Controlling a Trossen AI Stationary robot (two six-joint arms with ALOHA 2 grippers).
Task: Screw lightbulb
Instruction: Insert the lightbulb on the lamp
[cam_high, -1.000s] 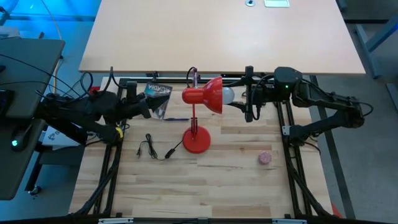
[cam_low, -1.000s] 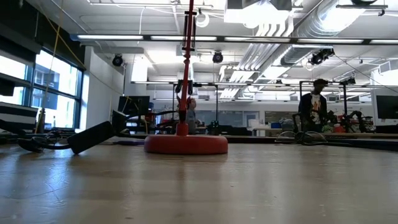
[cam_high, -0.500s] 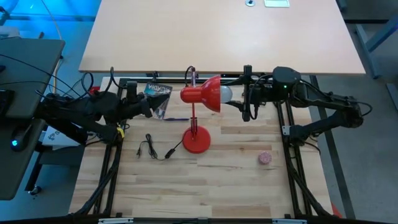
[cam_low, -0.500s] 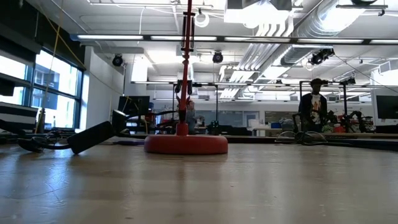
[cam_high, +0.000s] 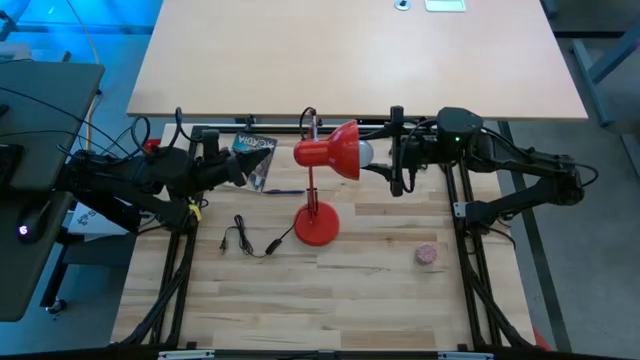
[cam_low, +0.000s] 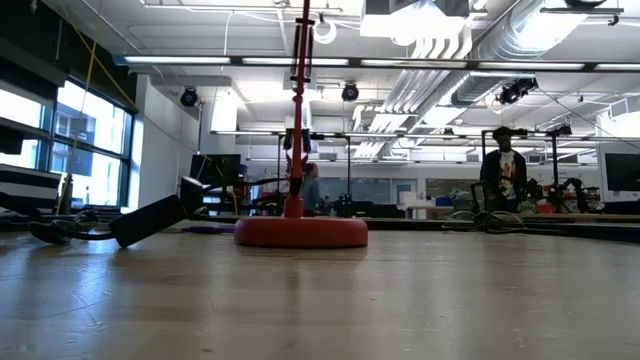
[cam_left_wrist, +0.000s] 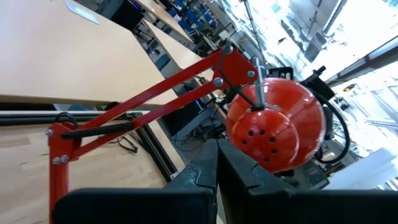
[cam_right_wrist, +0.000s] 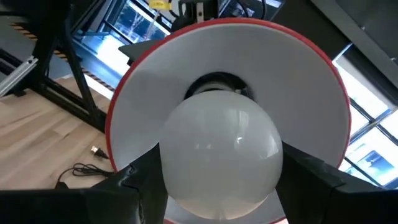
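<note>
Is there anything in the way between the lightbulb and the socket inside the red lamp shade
Nothing visible. The right hand holds the lightbulb at the mouth of the red lamp shade, lined up with the dark socket directly behind it. The gap between them looks clear.

White lightbulb (cam_right_wrist: 221, 155) held betw. right gripper (cam_right_wrist: 219, 186) fingers (cam_right_wrist: 144, 183), one dark finger on each side. Bulb's base is in front of socket at centre of red lamp shade (cam_right_wrist: 298, 87) w/ white interior. Wooden table (cam_right_wrist: 37, 130) and black cable (cam_right_wrist: 78, 169) beyond.
</note>
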